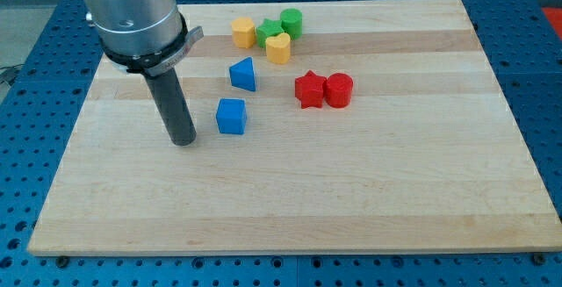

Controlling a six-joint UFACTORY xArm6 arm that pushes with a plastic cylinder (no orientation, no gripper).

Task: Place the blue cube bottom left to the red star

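The blue cube (232,116) lies on the wooden board left of the middle. The red star (309,89) lies to its right and a little higher, touching a red cylinder (339,89) on its right side. My tip (184,140) rests on the board just left of the blue cube and slightly lower, with a small gap between them. The dark rod rises from the tip to the grey arm body at the view's top left.
A blue triangular block (243,75) lies above the blue cube. A cluster near the view's top holds a yellow block (243,32), a yellow heart-like block (278,48), a green block (270,32) and a green cylinder (291,23). The wooden board (369,190) sits on a blue perforated table.
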